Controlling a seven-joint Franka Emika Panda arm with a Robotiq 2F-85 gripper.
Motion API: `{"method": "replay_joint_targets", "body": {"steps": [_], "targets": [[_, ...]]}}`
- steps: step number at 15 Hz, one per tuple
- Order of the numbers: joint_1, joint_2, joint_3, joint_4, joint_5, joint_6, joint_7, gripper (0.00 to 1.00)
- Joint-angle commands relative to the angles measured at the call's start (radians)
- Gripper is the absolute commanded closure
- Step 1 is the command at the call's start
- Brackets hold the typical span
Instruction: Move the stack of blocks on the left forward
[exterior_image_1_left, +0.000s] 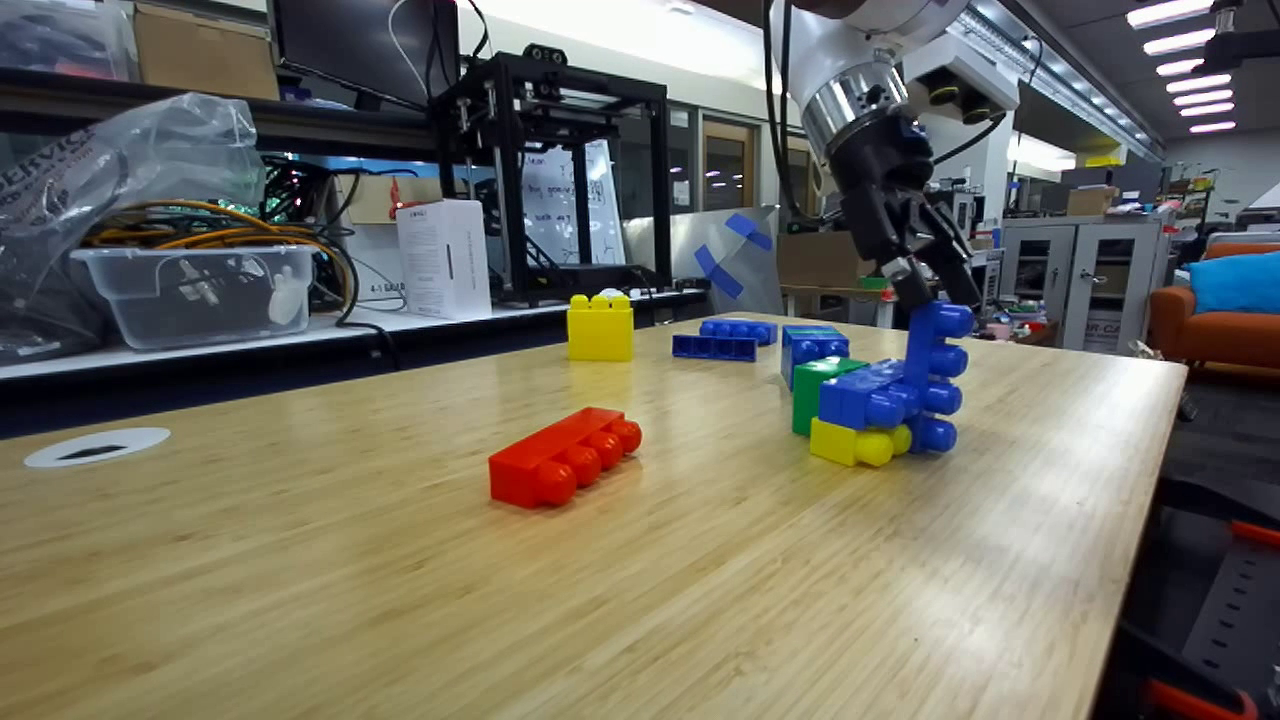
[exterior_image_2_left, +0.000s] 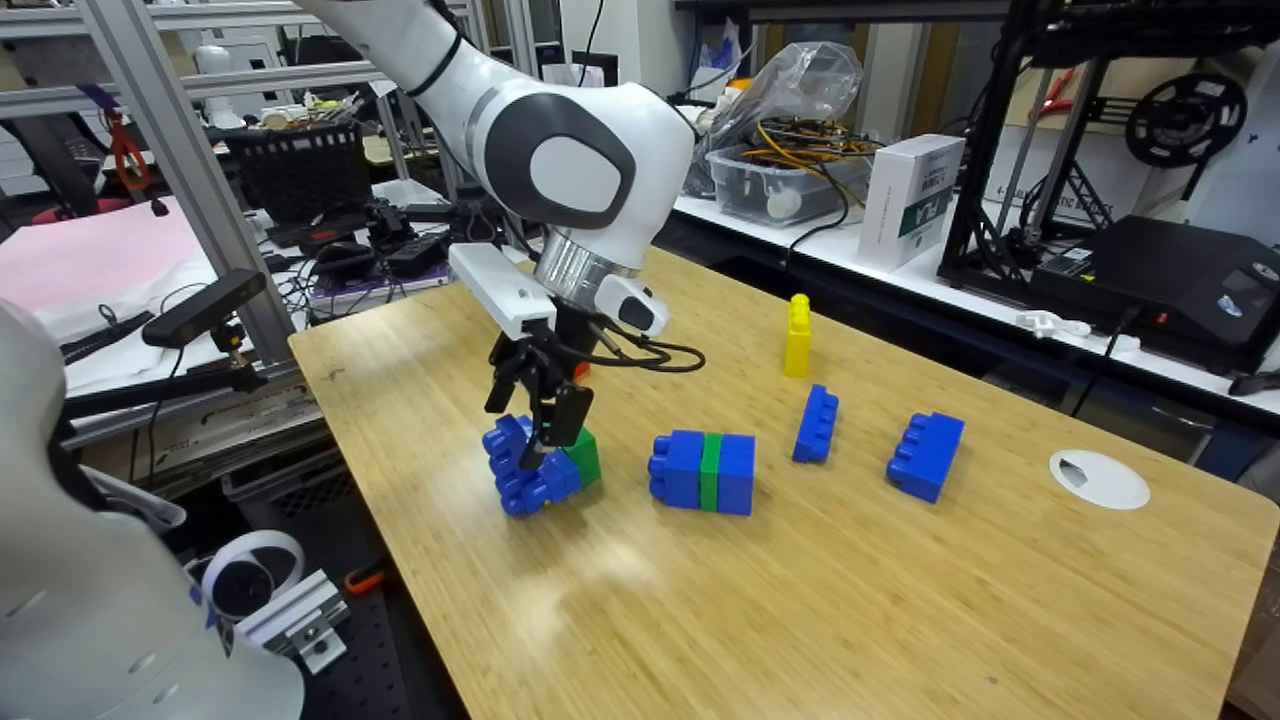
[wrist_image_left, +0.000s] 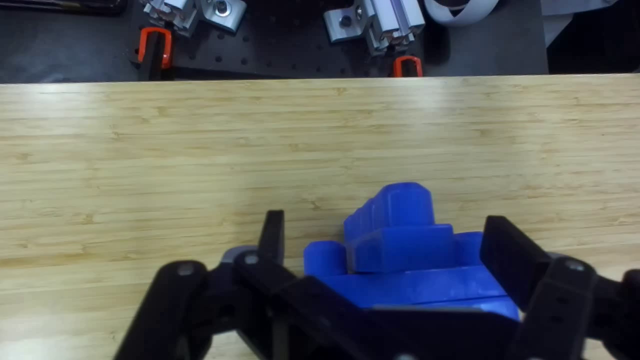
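Observation:
The stack of blocks stands on the wooden table in both exterior views (exterior_image_1_left: 918, 365) (exterior_image_2_left: 540, 482). It is mostly blue, with a green piece at one side and a yellow piece low down in an exterior view. An upright blue brick rises at one end. My gripper (exterior_image_1_left: 940, 290) is right over the stack and points down; it also shows over the stack in an exterior view (exterior_image_2_left: 532, 420). In the wrist view, the gripper (wrist_image_left: 386, 235) has its fingers wide apart, with the blue bricks (wrist_image_left: 410, 255) between them. Gaps show beside the bricks. The gripper's own body hides the lower part of the stack.
A blue and green block clump (exterior_image_2_left: 685, 472) lies beside the stack. Two loose blue bricks (exterior_image_2_left: 816, 425) (exterior_image_2_left: 925, 457) and a yellow brick (exterior_image_2_left: 797, 338) are farther off. A red brick (exterior_image_1_left: 560, 458) lies apart. The table edge (wrist_image_left: 320, 82) runs behind the stack in the wrist view.

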Motion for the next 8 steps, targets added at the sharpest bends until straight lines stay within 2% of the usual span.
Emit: {"method": "replay_joint_targets", "body": {"steps": [1, 3, 4, 5, 8], "targets": [[0.001, 0.008, 0.014, -0.015, 0.012, 0.025, -0.015, 0.0], [0.003, 0.01, 0.02, -0.019, 0.007, 0.024, -0.015, 0.0], [0.004, 0.01, 0.022, -0.022, 0.005, 0.025, -0.014, 0.25], [0.005, 0.01, 0.024, -0.024, 0.004, 0.025, -0.014, 0.28], [0.005, 0.009, 0.027, -0.026, 0.0, 0.025, -0.011, 0.48]]}}
